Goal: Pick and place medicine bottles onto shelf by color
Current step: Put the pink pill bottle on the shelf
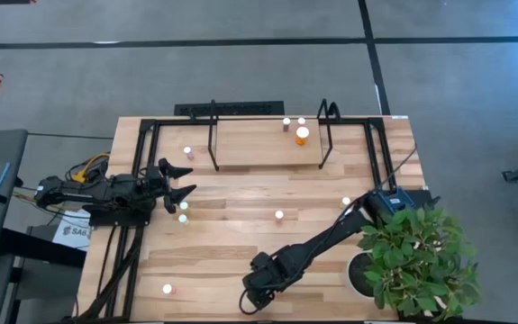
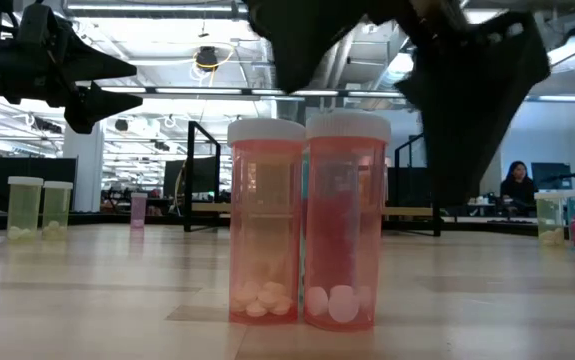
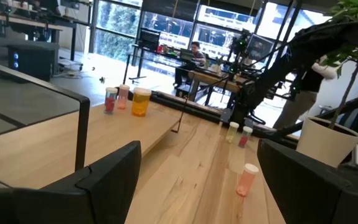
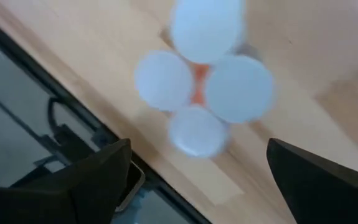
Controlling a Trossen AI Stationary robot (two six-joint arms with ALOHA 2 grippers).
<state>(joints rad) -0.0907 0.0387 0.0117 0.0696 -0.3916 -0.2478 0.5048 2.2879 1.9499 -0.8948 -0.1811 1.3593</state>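
A cluster of white-capped bottles (image 4: 200, 84) with pink and orange bodies (image 2: 302, 225) stands at the table's near edge. My right gripper (image 4: 197, 155) hangs open above it, its fingers to either side of the caps and clear of them; its arm hides the cluster in the high view (image 1: 254, 295). My left gripper (image 1: 179, 183) is open and empty above the table's left side, near two bottles (image 1: 183, 212). The shelf (image 1: 249, 148) at the far edge bears three bottles (image 1: 300, 130), one with a larger orange-lit cap. More bottles stand singly on the table (image 1: 278, 215).
A white pot with a green plant (image 1: 421, 261) stands at the near right corner, beside the right arm. Black tubing (image 1: 141, 162) runs along the table's left and far sides. A lone bottle (image 1: 167, 289) stands near left. People show in the room beyond (image 2: 515, 185).
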